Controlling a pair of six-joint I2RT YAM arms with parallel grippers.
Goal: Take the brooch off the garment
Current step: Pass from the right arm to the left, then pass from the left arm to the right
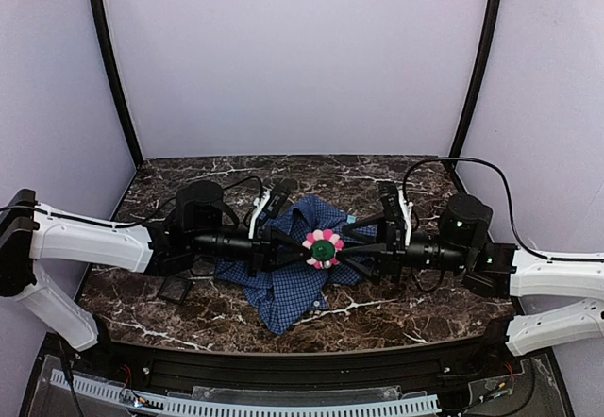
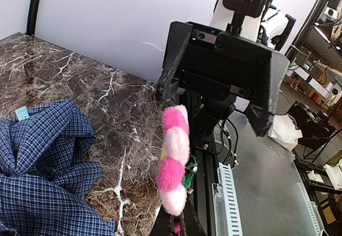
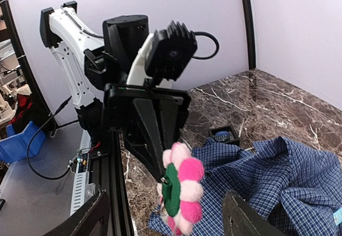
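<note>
The brooch (image 1: 323, 247), a flower of pink and pale petals with a green centre, hangs in the air above the garment (image 1: 283, 290), a crumpled blue checked shirt on the marble table. My left gripper (image 1: 304, 247) is shut on the brooch's edge. In the left wrist view the brooch (image 2: 173, 161) stands on edge, rising out of my shut left gripper (image 2: 179, 226). My right gripper (image 1: 344, 245) faces it from the other side and is open. In the right wrist view its fingers (image 3: 85, 220) stand wide on either side of the brooch (image 3: 184, 193) without touching it.
A small black square tray (image 1: 176, 290) lies on the table left of the shirt; the right wrist view shows it as a tray (image 3: 224, 134) behind the cloth. The shirt's light-blue tag (image 2: 21, 113) lies on top. A black rail (image 1: 283, 365) runs along the near edge.
</note>
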